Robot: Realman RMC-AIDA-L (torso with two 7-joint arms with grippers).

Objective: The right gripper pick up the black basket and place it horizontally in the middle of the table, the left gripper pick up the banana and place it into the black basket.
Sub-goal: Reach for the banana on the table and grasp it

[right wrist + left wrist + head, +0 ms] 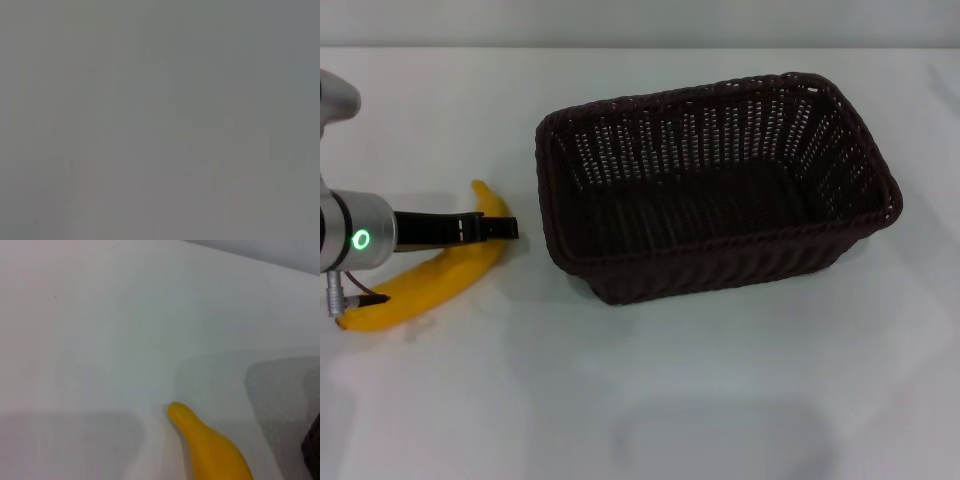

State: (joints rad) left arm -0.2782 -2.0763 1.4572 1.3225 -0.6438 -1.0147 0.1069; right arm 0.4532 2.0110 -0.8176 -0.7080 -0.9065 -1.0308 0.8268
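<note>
— Where is the black basket (718, 186)?

— It stands upright on the white table (720, 400), near the middle and a little toward the robot's right, with its long side running across the head view. Its openwork walls slant outward under a braided rim, and nothing shows inside it.

— And the banana (428, 275)?

— It lies flat on the table to the robot's left of the basket, apart from it. One end points toward the far side of the table; the other end reaches toward the robot, beside the silver arm.

— What is the left gripper (500, 228) doing?

— Its silver body with the green ring light comes in from the left edge of the head view, and its black fingers (450, 228) reach sideways across the upper half of the banana. Whether they are spread apart or pinching the fruit cannot be told from here. The left wrist view shows only one end of the banana (207, 447) on the white surface, with a dark scrap at the edge of the picture.

— And the right gripper?

— It does not appear in the head view, and the right wrist view is a plain grey blur with nothing to make out.
</note>
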